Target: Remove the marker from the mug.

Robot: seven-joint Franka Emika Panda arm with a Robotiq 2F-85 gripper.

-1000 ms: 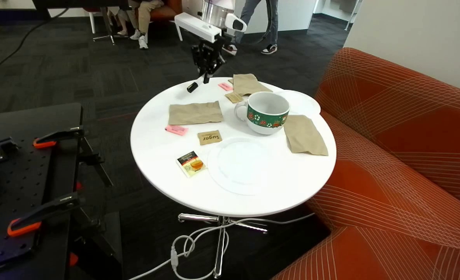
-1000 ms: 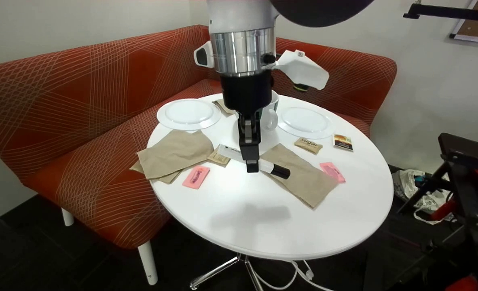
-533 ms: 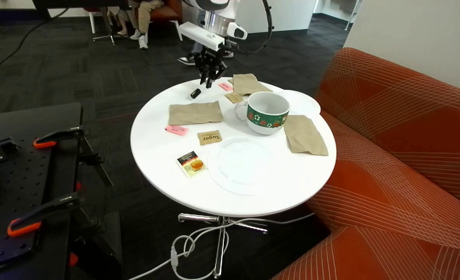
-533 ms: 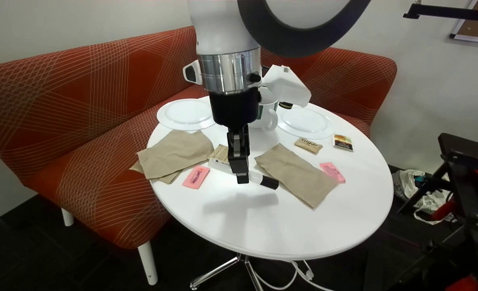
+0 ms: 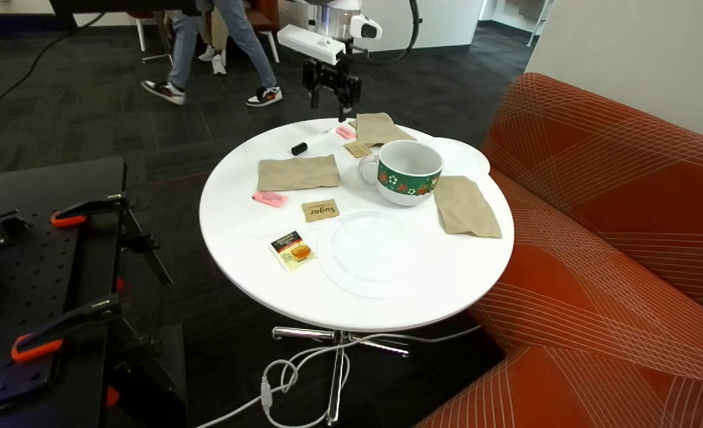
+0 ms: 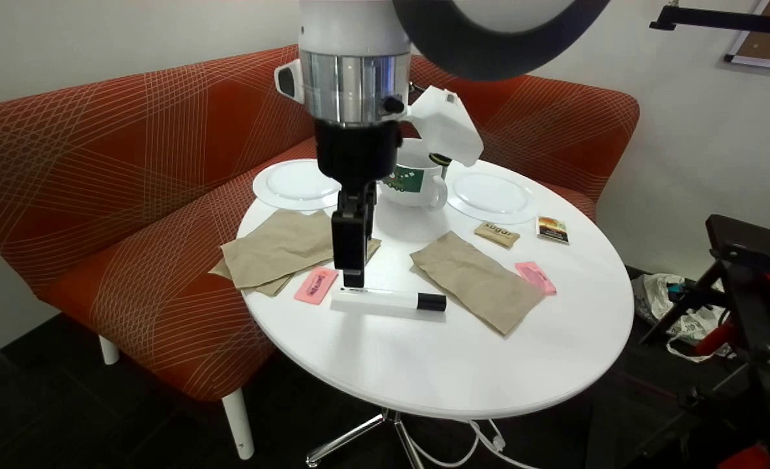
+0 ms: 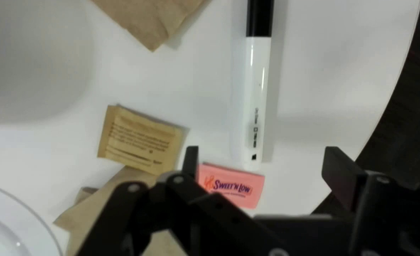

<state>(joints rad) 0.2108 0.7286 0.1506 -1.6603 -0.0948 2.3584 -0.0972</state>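
In an exterior view, the arm (image 5: 333, 21) extends from the top and carries the gripper (image 5: 329, 110) over the white table (image 5: 238, 238), fingers (image 5: 343, 108) directed downward and standing apart. The marker (image 5: 313, 141) lies flat on the table, below the gripper. The mug (image 5: 409, 184) stands upright, well apart from the gripper. In an exterior view, the silver wrist collar (image 6: 357, 88) is close to vertical above the gripper, which is seen edge-on; finger spacing cannot be read from this angle. The white barrel (image 6: 375, 300) of the marker passes just below the fingertips (image 6: 354, 277), and the black cap (image 6: 431, 301) extends to their right in the picture. In the wrist view, a wide gap separates the fingers. The marker lies ahead of the gripper, in line with this gap and apart from both fingers. It is slim and glossy, with small dark print toward the gripper and the cap facing away. A pink packet (image 7: 235, 183) lies beneath the gap, beside the marker's near end.
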